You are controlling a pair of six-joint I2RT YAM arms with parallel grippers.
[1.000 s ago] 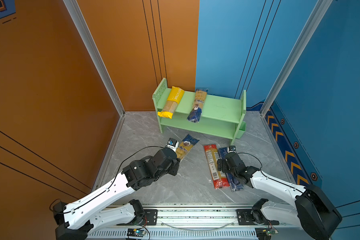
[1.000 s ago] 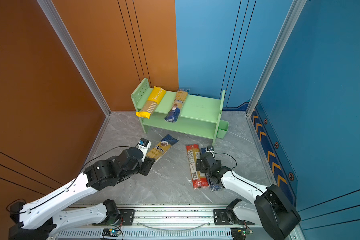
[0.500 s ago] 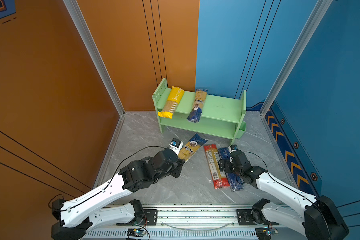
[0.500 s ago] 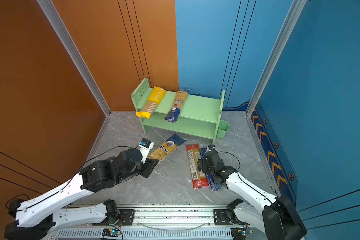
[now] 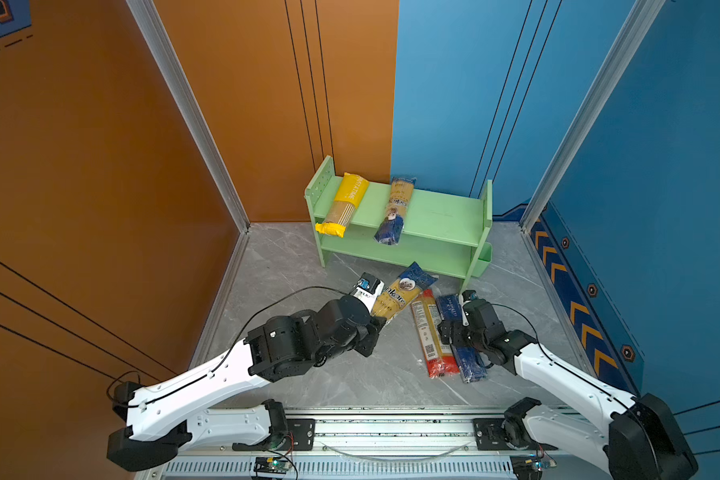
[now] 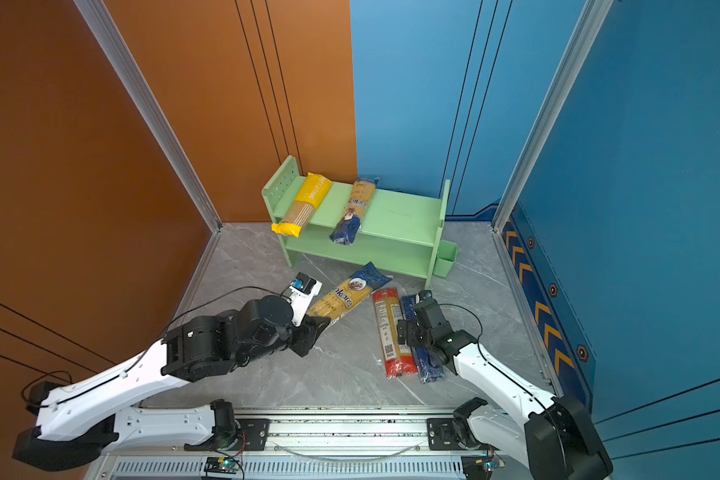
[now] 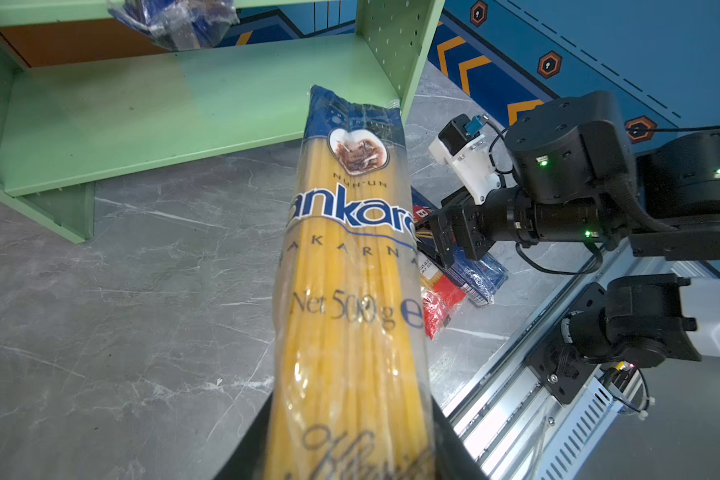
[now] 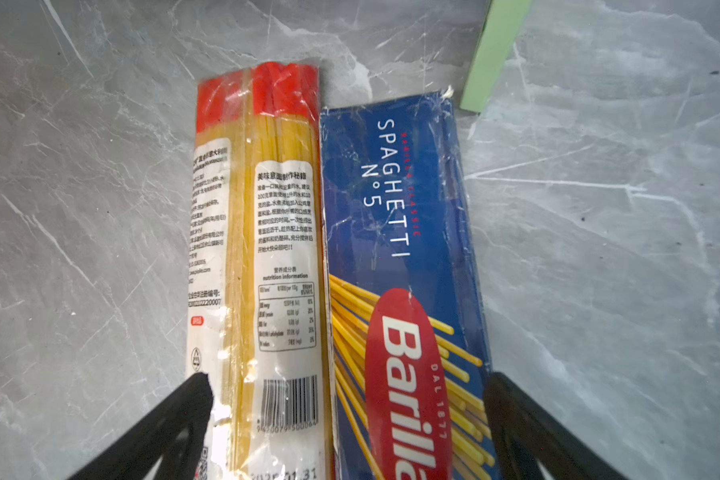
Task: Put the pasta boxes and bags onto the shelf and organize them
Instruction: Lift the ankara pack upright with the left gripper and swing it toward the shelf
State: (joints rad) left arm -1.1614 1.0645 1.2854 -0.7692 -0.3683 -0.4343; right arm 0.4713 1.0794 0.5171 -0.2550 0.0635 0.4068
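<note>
Our left claw [image 7: 346, 453] is clenched on the near end of a blue-and-yellow clear-film spaghetti pack marked ankara [image 7: 350, 257], with a black jaw pressed to each flank of the bundle. From that grip the pack runs straight out ahead of the claw, its long axis aimed at the light green two-tier open shelf [image 5: 433, 216]. In both top views its blue far end sits just short of the lower tier's front edge. We judge the coming move turns on this: the pack points end-on at the shelf, and the top tier is bare to the right of the two packs lying across it. Those are a yellow plastic spaghetti pack [image 5: 346, 203] by the left panel and a second blue-and-yellow ankara pack [image 5: 395, 208] apart from it, both overhanging the front.

Our right claw [image 8: 350, 432] stands released, its jaws spread wide. One jaw is outside a red-ended clear spaghetti pack with a white label [image 8: 267, 232], the other outside a dark blue Barilla spaghetti box [image 8: 404, 216]. These two lie side by side, touching, on the grey marbled tabletop [image 5: 292, 266] before the shelf's right leg, nearer this arm. We cannot tell whether the fingers touch them.
</note>
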